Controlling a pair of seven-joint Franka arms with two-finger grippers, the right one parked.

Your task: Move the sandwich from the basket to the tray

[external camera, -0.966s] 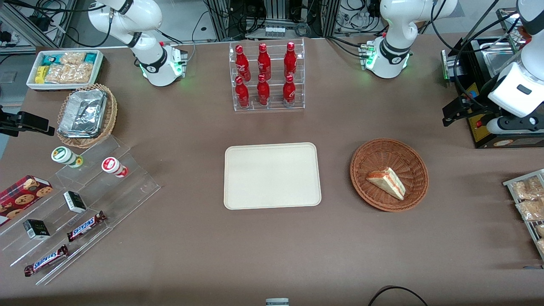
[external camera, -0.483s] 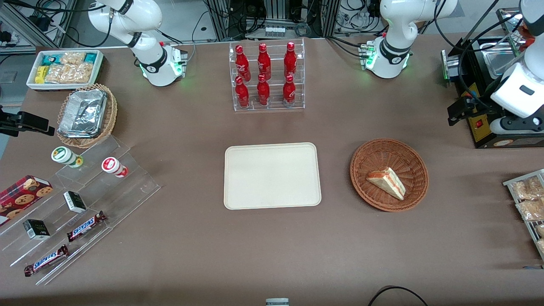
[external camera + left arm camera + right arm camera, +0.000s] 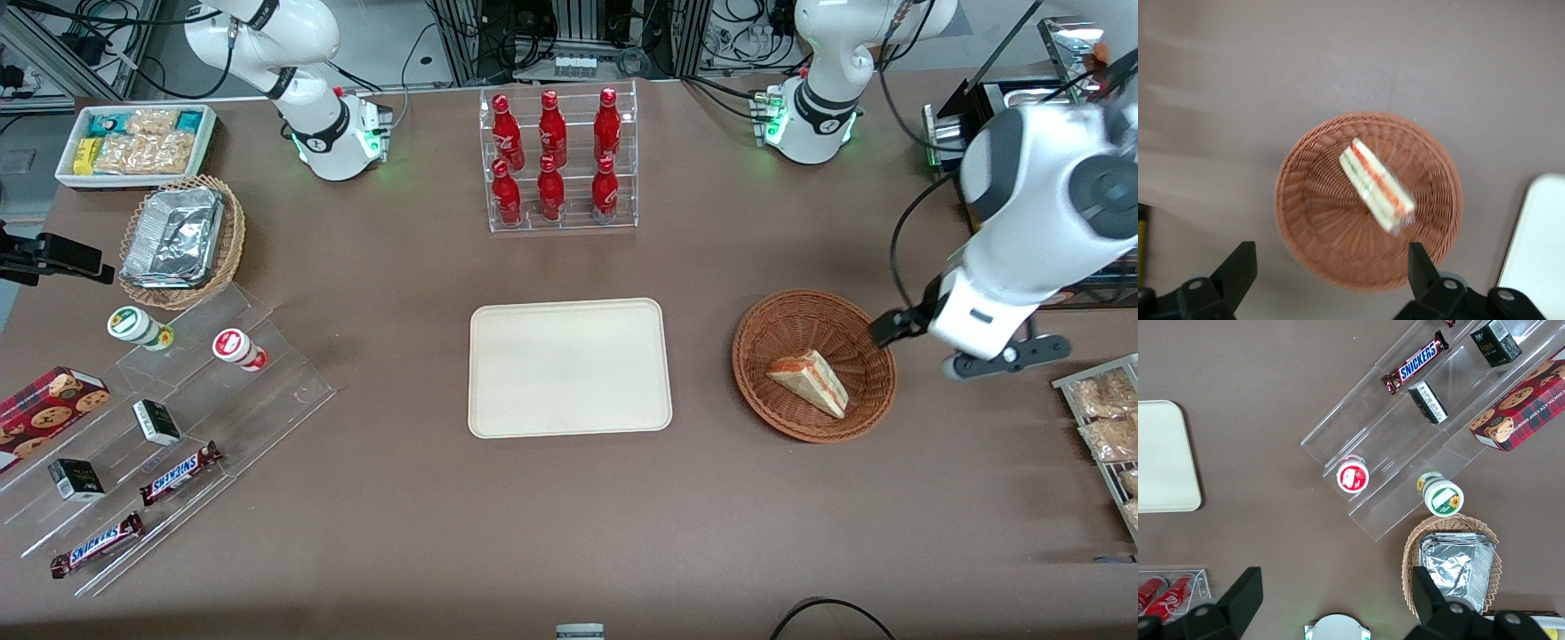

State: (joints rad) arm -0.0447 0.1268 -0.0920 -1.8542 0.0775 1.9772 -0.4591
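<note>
Sandwich lay in basket; tool, fingers spread for grasping, hovered above basket.

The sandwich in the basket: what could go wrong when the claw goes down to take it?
The sandwich lies tilted against the sloped inner wall of the basket, so the open claw, hanging above, may pinch it unevenly and let it slip. A finger could also catch the woven rim and drag the basket along.
</note>
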